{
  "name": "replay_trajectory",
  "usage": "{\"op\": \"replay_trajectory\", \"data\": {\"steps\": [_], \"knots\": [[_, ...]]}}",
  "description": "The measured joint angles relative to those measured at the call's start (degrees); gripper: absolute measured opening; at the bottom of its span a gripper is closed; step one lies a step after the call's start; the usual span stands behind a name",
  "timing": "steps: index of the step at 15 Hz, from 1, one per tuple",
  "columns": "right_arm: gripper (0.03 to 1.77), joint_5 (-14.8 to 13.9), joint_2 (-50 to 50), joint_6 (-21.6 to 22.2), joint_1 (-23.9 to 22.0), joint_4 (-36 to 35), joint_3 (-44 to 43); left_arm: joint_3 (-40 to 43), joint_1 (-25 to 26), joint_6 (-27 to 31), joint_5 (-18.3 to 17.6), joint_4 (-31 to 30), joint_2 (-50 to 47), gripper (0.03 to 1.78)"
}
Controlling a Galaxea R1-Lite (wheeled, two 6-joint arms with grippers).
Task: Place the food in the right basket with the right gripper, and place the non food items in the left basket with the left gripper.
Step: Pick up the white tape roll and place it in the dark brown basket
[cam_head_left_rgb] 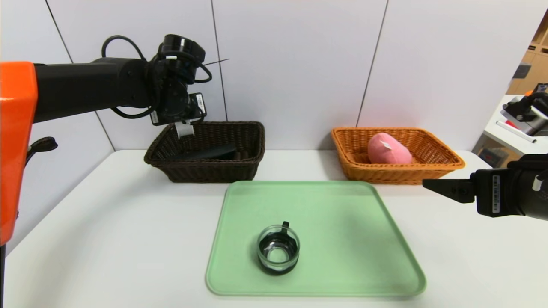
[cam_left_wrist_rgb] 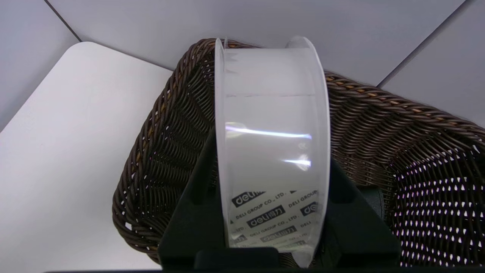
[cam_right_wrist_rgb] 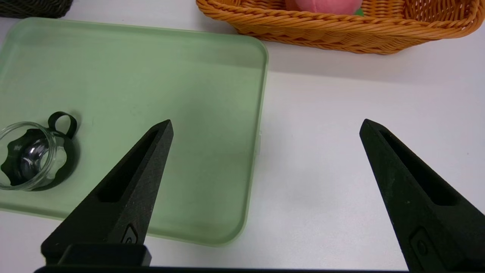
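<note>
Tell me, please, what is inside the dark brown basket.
A long black case lies in the dark brown basket. The near wall, the left gripper and the white spool it holds above cover parts of the inside.

The white spool [cam_left_wrist_rgb: 271, 113] reads "deli", "得力" and "DELI GROUP CO., LTD."

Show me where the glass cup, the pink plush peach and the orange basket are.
Glass cup [cam_head_left_rgb: 277, 256]: head view, inside bottom.
Pink plush peach [cam_head_left_rgb: 388, 150]: head view, body.
Orange basket [cam_head_left_rgb: 385, 174]: head view, front wall.
</note>
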Motion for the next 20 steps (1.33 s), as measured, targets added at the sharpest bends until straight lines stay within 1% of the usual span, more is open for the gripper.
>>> {"op": "replay_trajectory", "data": {"steps": [6,14,20], "knots": [[1.7,0.04,0.23,0.06,-0.09,-0.05,0.72,0.0,0.85,0.22,-0.02,-2.65,3.18,0.59],[1.7,0.15,0.54,0.09,-0.09,-0.05,0.91,-0.15,2.43,-0.06,-0.35,-2.9,6.62,0.59],[1.7,0.17,0.56,-0.02,-0.17,-0.06,1.6,-0.17,2.54,-0.2,-0.94,-4.44,8.14,0.59]]}}
